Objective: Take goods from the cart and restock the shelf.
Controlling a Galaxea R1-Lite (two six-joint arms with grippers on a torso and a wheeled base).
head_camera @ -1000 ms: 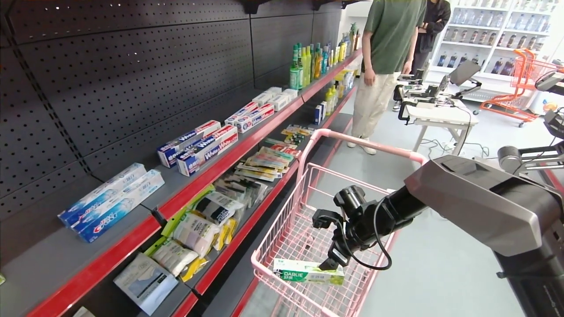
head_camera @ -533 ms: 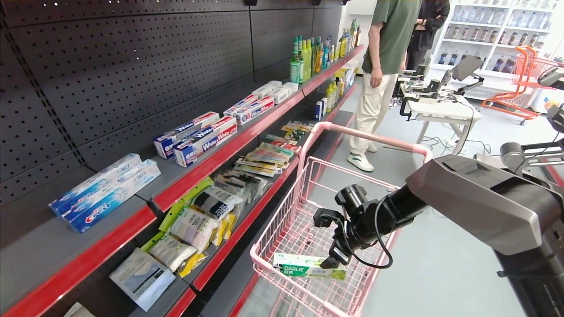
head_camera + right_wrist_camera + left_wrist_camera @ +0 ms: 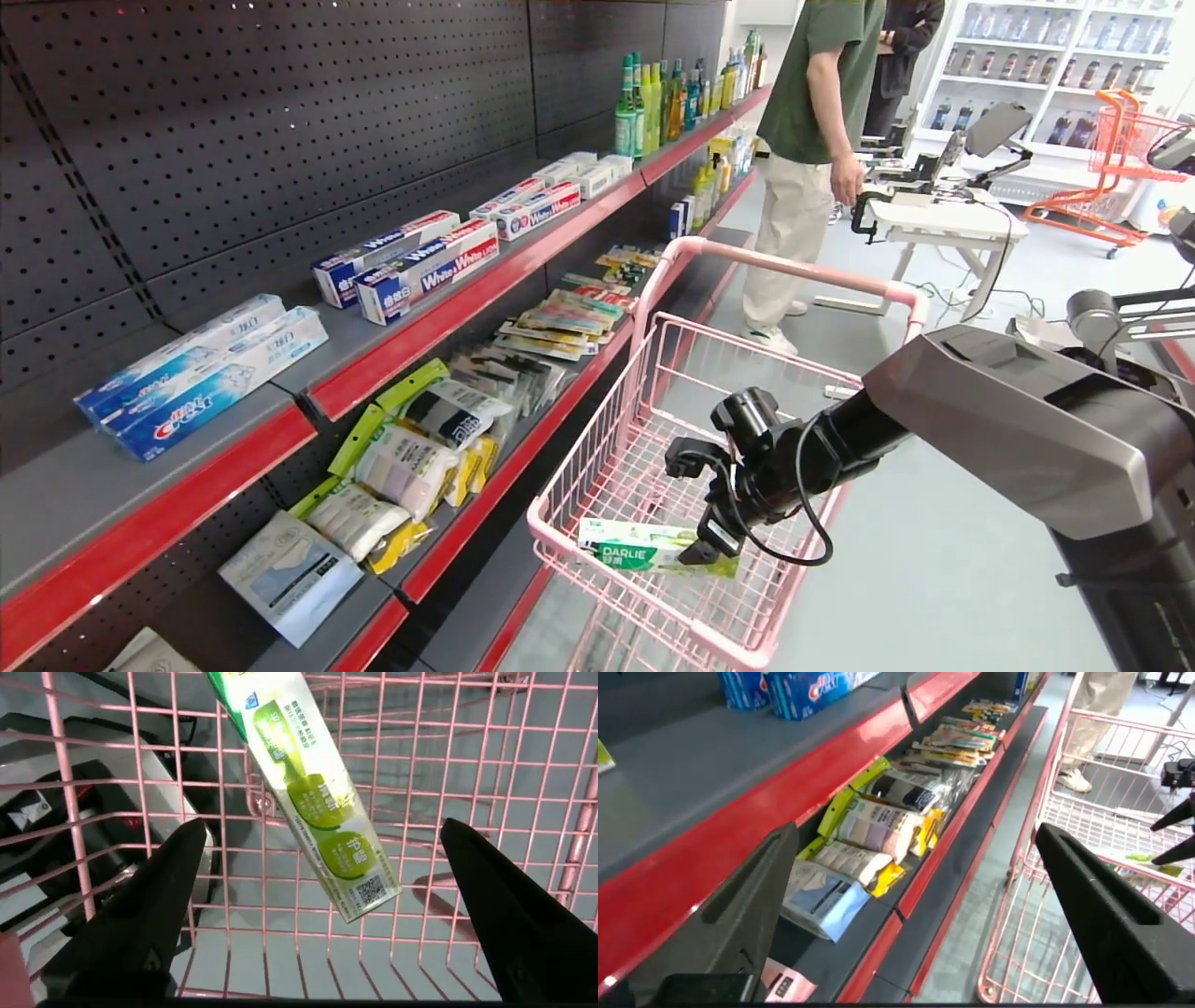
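Right gripper [image 3: 702, 553] low inside pink cart [image 3: 780, 269], fingers spread apart, nothing held. Toothpaste box [image 3: 318, 793] flat on the cart's wire floor, framed between the fingers, lying diagonally. Long carton, white and green. Left gripper [image 3: 915, 835] also spread, empty, beside red-edged shelf [image 3: 401, 359].

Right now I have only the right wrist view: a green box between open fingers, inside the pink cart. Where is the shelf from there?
Observer: The shelf stands to the robot's left of the cart.
Operator: Is any space bare on it?
Observer: Yes, the upper board is bare grey beside the blue toothpaste boxes.
Operator: And the left gripper?
Observer: The left gripper is open and empty, beside the shelf.
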